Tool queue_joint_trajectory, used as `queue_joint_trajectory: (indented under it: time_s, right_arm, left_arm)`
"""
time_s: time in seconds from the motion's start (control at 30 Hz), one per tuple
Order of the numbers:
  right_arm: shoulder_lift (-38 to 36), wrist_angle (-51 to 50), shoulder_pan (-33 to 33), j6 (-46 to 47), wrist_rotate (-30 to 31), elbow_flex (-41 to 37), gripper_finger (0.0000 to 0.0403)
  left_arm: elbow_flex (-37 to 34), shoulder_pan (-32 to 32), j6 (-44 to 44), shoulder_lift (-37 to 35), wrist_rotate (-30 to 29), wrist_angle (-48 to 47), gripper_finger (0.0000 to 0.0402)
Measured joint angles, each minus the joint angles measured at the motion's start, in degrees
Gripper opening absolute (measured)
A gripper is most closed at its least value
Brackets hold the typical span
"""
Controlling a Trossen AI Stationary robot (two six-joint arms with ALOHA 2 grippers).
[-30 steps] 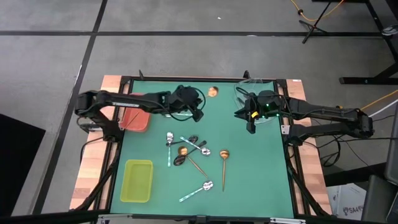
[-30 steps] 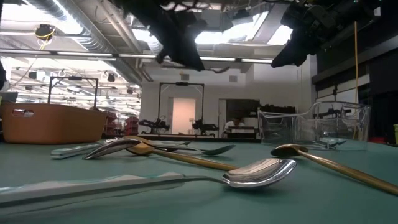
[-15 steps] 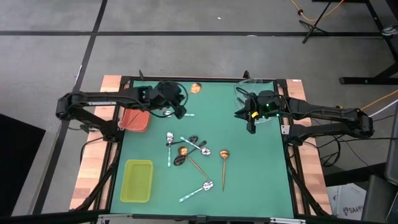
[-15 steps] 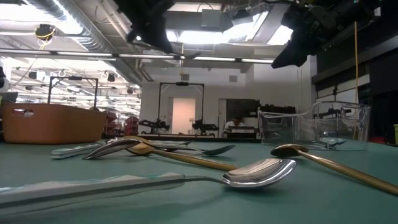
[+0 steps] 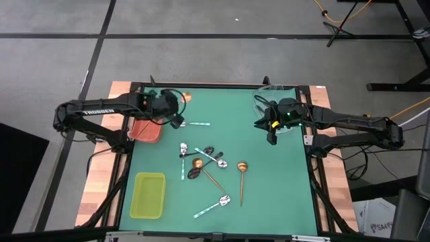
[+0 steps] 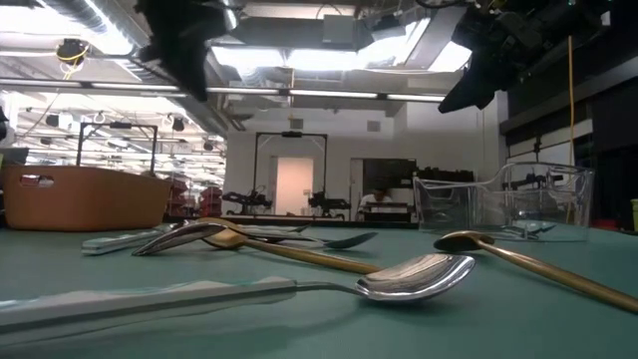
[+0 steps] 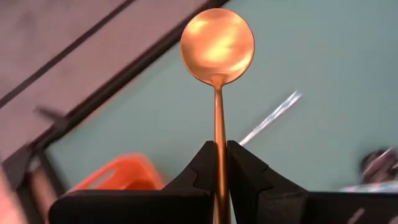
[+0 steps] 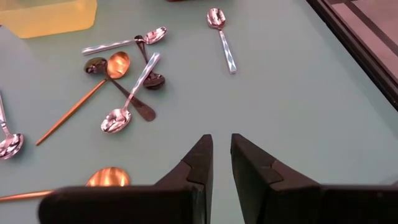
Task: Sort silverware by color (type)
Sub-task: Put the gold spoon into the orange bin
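Note:
My left gripper (image 5: 178,115) (image 7: 219,152) hovers by the red tray's (image 5: 146,128) far right corner, shut on a copper spoon whose round bowl (image 5: 187,97) (image 7: 217,45) sticks out past the fingertips. A mint-handled spoon (image 5: 195,124) lies flat on the mat just beside it. Mid-table lies a loose cluster of spoons (image 5: 201,161): copper, dark and silver-bowled with mint handles. A copper spoon (image 5: 242,178) and a mint-handled one (image 5: 213,206) lie nearer. My right gripper (image 5: 271,138) (image 8: 221,155) waits in the air by the clear tray (image 5: 279,101), its fingers a narrow gap apart, holding nothing. My left gripper pinches the copper spoon's thin handle (image 7: 218,124) between its two fingers. The handle runs along the fingers and out past their tips, with the bowl ahead. The spoon is lifted clear of the table.
The yellow-green tray (image 5: 149,195) sits at the table's near left. The clear tray (image 6: 498,199) stands at the far right, with one spoon showing inside it in the low view. Bare green mat lies along the near right and the far middle.
My left gripper has carried the copper spoon toward the table's left edge, from the far middle to beside the red tray, staying shut on it. The mint-handled spoon it was above now shows on the mat.

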Motion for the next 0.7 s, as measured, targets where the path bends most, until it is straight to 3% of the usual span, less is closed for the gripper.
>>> queue_joint_trajectory:
  time_s: [0.4, 0.7]
  right_arm:
    - [0.0, 0.02, 0.01, 0.0, 0.0, 0.0, 0.0051]
    - [0.0, 0.02, 0.0, 0.0, 0.0, 0.0, 0.0051]
  left_arm:
    - [0.0, -0.04, -9.7, 0.04, 0.05, -15.79, 0.0018]
    - [-0.71, -0.04, -15.47, 0.15, 0.51, -22.25, 0.0018]
